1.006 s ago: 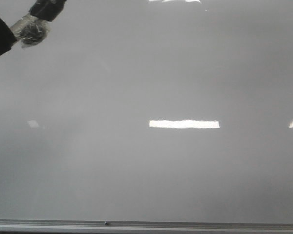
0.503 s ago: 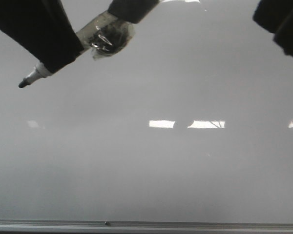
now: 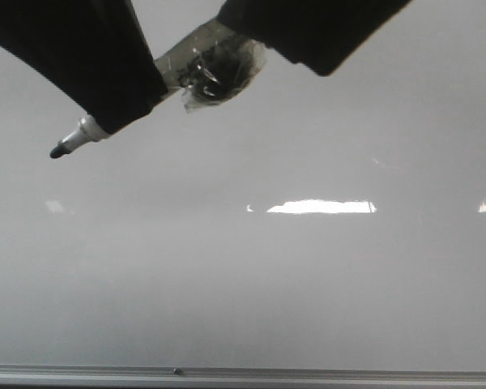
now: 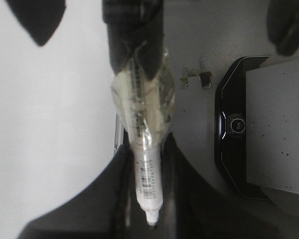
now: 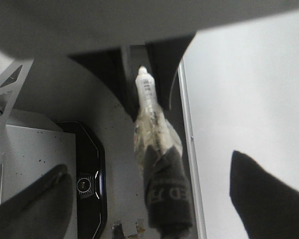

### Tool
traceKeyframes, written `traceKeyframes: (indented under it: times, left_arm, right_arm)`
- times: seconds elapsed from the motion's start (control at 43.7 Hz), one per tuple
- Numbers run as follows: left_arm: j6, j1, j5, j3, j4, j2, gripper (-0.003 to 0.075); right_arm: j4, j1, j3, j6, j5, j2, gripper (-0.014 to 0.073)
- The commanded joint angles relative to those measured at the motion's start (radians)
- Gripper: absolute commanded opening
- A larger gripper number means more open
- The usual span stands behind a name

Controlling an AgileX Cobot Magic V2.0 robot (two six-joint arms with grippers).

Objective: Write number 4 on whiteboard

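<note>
The whiteboard [image 3: 251,275] fills the front view, glossy pale grey, and the number 4 is out of view. A white marker [image 3: 81,134] with a black tip hangs over its upper left, pointing down-left. My left gripper [image 4: 150,199] is shut on the marker [image 4: 148,169] near the tip, its dark fingers [image 3: 105,73] hiding the barrel. The marker's rear is wrapped in clear tape [image 3: 215,69] and ends in a dark sleeve [image 5: 164,194]. My right gripper [image 5: 148,167] is open, its fingers [image 5: 35,199] spread wide on either side of that sleeve without touching it.
A metal rail [image 3: 243,374] runs along the board's lower edge. Bright light reflections [image 3: 320,207] lie across the middle. Beyond the board's edge the wrist views show a black device with a round button [image 4: 236,124], a speckled grey surface [image 4: 279,124] and tape scraps [image 4: 194,77].
The left gripper has carried the marker from the top left corner rightward and down over the board. The right arm has come in from the top right to the marker's rear end.
</note>
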Motion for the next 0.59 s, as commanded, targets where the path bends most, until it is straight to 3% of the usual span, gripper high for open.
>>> traceKeyframes:
  times: [0.0, 0.114, 0.229, 0.343, 0.457, 0.572]
  left_arm:
    - [0.001, -0.009, -0.044, -0.032, -0.017, -0.024, -0.0011]
    - [0.001, -0.009, -0.045, -0.032, -0.017, -0.024, -0.0011]
    - [0.001, -0.009, -0.045, -0.032, -0.017, -0.024, -0.0011]
    - [0.001, -0.009, -0.045, -0.032, -0.017, -0.024, -0.0011]
    - [0.001, -0.009, -0.045, -0.032, -0.017, -0.024, -0.0008]
    - [0.001, -0.009, -0.045, -0.032, -0.033, -0.024, 0.0080]
  right_arm:
    - [0.033, 0.001, -0.047, -0.010, -0.042, 0.001, 0.0652]
    - [0.042, 0.001, -0.047, -0.009, -0.041, 0.004, 0.0580]
    - [0.043, 0.001, -0.047, -0.009, -0.030, 0.004, 0.0402]
    - [0.049, 0.001, -0.047, -0.009, -0.028, 0.004, 0.0171]
    - [0.052, 0.001, -0.047, -0.009, -0.023, 0.004, 0.0023]
    - [0.052, 0.001, -0.047, -0.009, -0.016, 0.004, -0.0057]
